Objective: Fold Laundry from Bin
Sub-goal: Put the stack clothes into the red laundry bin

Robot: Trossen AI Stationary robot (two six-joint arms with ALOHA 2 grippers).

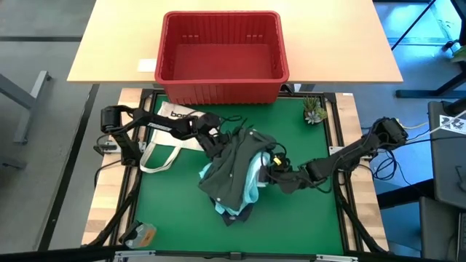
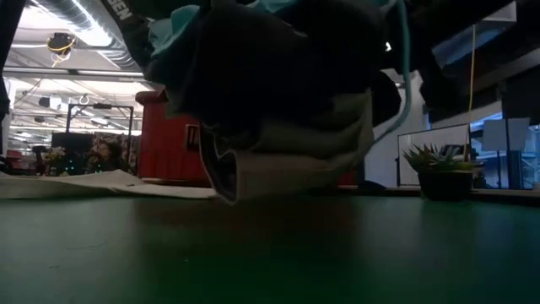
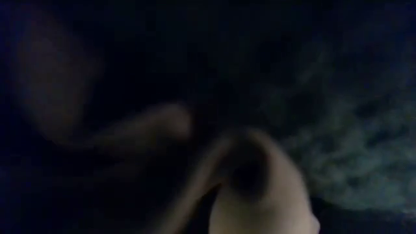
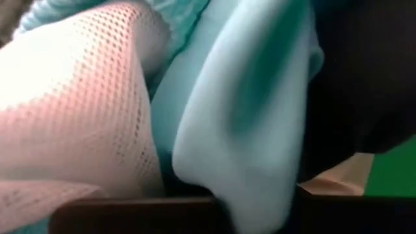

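Light turquoise cloth and a pale mesh lining fill the right wrist view, pressed right up against the lens, with dark fabric beside them. Seen from above, the laundry is a bunched heap of soft garments on the green mat: a dark grey-green piece on top, the turquoise one showing at its right edge and bottom. The left gripper sits at the heap's upper left edge, its jaws closed with cloth pressed around them; the right gripper is at the heap's right side, jaws pinched shut on the laundry. From table height the bundle hangs lifted, only its lower folds near the mat. The rectangular red plastic basket with slotted sides stands behind the mat on the wooden table, holding nothing. A white tote bag lies flat beside the left arm, and a small potted plant stands at the mat's far right corner.
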